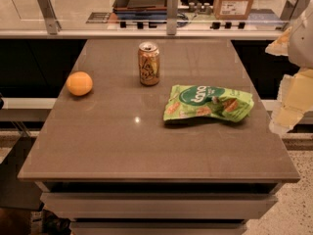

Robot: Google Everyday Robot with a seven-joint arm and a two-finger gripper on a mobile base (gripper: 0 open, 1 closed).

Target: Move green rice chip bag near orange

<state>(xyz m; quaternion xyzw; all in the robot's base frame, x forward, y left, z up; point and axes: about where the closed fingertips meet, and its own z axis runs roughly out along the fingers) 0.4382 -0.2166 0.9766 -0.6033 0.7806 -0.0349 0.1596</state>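
Camera view: table (122,151) with three items, gripper (291,99) at the right edge.
Green rice chip bag (209,103) lies flat right of centre, near the upright can (148,63). Orange (79,83) sits well apart by the left edge. Gripper hangs off-table, clear of the bag; it is fully open and holds nothing.

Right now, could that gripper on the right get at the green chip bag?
Probably yes. The gripper hangs past the right edge of the table, close beside the green rice chip bag, with nothing between them. The can and the orange sit farther left.
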